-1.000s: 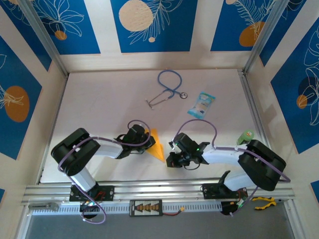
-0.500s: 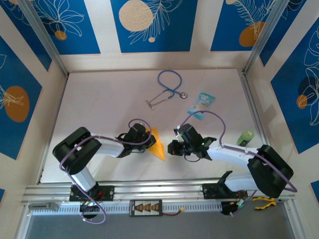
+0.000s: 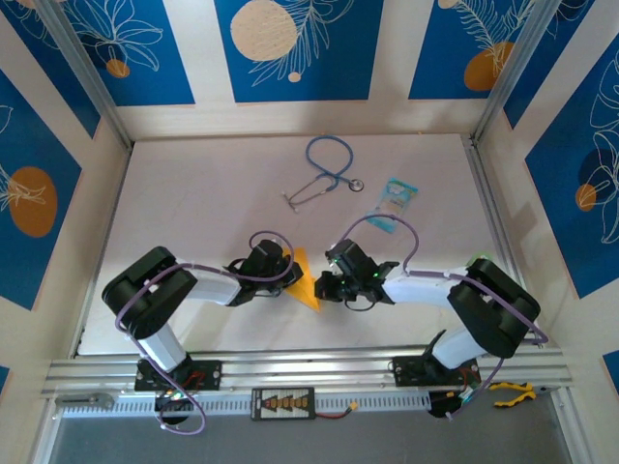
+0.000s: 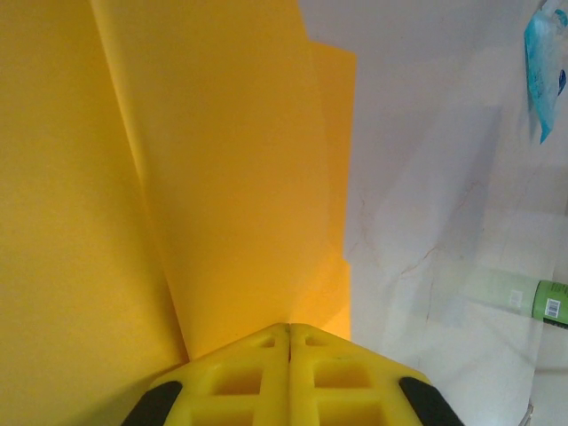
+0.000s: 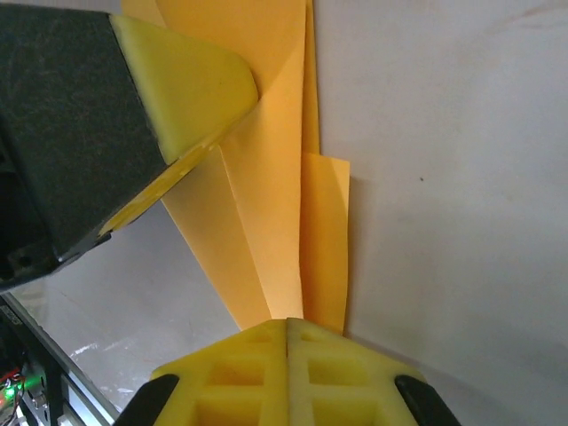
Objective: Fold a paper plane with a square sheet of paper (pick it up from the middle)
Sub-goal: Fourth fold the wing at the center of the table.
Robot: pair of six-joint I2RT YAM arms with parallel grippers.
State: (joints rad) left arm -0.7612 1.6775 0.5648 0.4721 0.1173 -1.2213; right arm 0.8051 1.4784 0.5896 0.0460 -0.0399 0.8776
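Note:
The paper plane (image 3: pixel 306 288) is a folded orange-yellow sheet lying on the white table near the front, between the two arms. My left gripper (image 3: pixel 290 275) is shut, and its yellow tips (image 4: pixel 288 327) rest on the paper's folded layers (image 4: pixel 222 177). My right gripper (image 3: pixel 323 288) is also shut. Its tips (image 5: pixel 287 321) sit on the narrow end of the paper (image 5: pixel 275 195), where the layers run under them. The right wrist view has one of the left gripper's fingers (image 5: pixel 186 89) pressing the paper's far part. No flat square sheet is in view.
A blue stethoscope (image 3: pixel 324 174) lies at the back centre. A light-blue packet (image 3: pixel 397 198) (image 4: pixel 546 62) lies to its right. A green bottle (image 3: pixel 477 263) (image 4: pixel 550 302) sits by the right arm's elbow. Side walls and a metal rail bound the table.
My right gripper has moved toward the back of the table until its tips reached the paper's edge. The left gripper and the paper have stayed where they were.

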